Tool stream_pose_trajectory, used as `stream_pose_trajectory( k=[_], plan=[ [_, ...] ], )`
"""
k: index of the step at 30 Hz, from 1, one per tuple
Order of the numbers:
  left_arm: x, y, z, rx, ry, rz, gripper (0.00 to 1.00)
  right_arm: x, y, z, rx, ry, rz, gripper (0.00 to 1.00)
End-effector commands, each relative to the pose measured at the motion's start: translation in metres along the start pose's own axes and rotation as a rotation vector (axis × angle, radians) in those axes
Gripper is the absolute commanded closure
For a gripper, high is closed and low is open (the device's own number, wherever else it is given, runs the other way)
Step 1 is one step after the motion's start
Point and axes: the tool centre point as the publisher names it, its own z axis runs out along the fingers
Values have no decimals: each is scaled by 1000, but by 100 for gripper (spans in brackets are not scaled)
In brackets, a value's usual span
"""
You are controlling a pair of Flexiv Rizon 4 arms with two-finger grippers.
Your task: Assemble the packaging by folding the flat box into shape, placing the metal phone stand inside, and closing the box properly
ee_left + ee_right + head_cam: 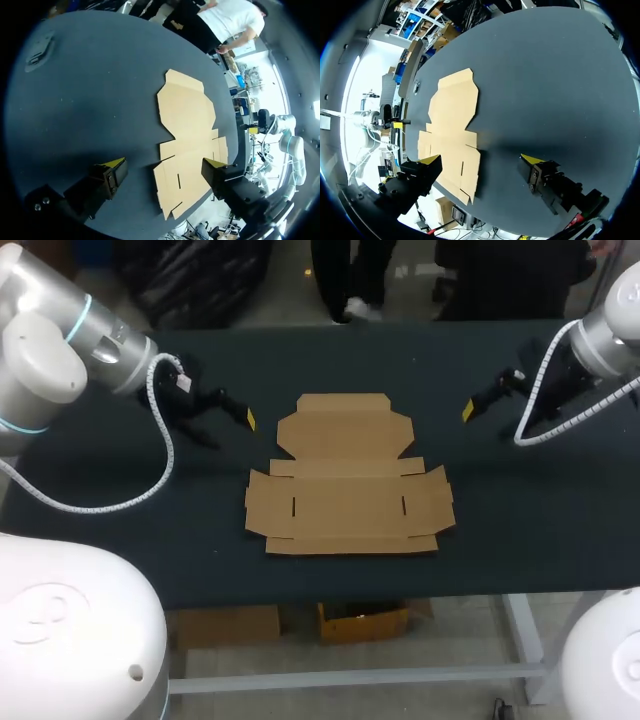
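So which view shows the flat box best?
The head view: the box lies whole and square-on, with every flap and both slots plain. Both wrist views take in nearly all of it too, but slanted and stretched.

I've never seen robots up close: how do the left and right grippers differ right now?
The left gripper sits at the flat cardboard box's left, the right gripper at its right. The left arm's white coiled cable trails in a long loop over the table; the right arm's cable makes a shorter loop. Both grippers are open, empty, yellow-tipped and clear of the box.
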Motion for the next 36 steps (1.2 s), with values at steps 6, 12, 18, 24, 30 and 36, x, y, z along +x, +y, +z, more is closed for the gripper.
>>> stream_pose_trajectory(
  k=[6, 12, 18, 24, 30, 36],
  plan=[
    [11, -4, -8, 24, -36, 9, 100, 2, 16, 1, -2, 22, -17, 100],
    [16, -6, -13, 45, -55, 10, 100, 4, 23, 1, -13, 16, -21, 100],
    [23, -7, -17, 97, -97, -12, 100, 5, 22, 3, -43, -19, 36, 100],
    [28, -8, -14, 104, -116, -18, 100, 3, 23, 9, -16, -7, 60, 100],
    [26, -10, -11, 87, -119, -27, 100, 2, 23, 11, -2, -9, 76, 100],
    [26, -10, -11, 87, -119, -27, 100, 2, 23, 11, -2, -9, 76, 100]
  ],
)
